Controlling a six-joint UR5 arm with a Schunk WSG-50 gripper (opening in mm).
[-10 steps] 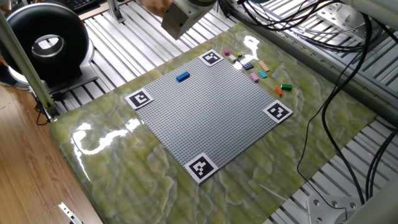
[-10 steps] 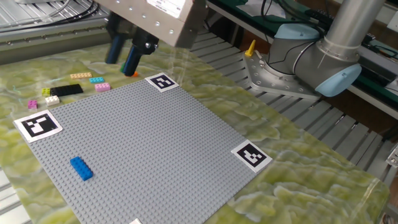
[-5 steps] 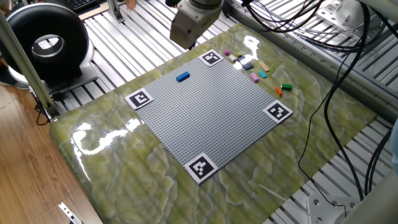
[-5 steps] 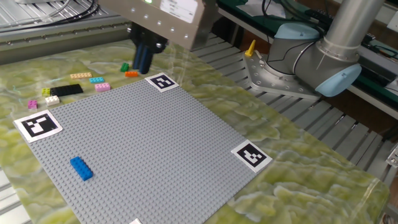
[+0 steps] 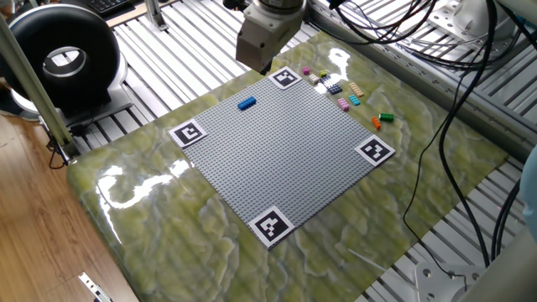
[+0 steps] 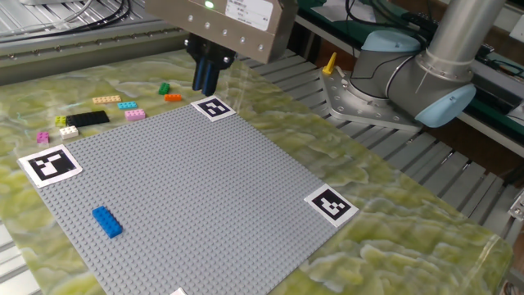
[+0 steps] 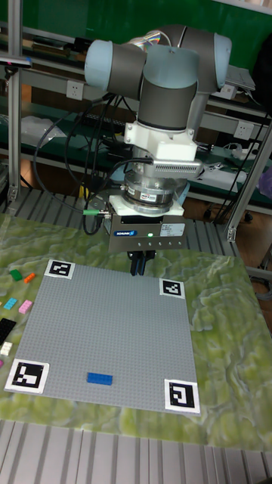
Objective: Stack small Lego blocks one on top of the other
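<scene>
Tool (image 6: 205, 78) shifted over baseplate (image 6: 188, 197) edge, fingers closed, empty, blue brick (image 6: 106, 221) well apart, loose bricks (image 6: 98, 119) beside.

In one fixed view the gripper (image 5: 254, 65) shows only as a blurred grey housing; its jaws are hidden behind it. The robot arm (image 6: 442, 49) is cut by the top edge in the other fixed view. The loose bricks (image 5: 336, 85) beside the baseplate (image 5: 277, 155) are large enough there to tell apart. In the tall fixed view, the pink brick (image 7: 26, 306) sits near the left edge, studs unreadable.
</scene>
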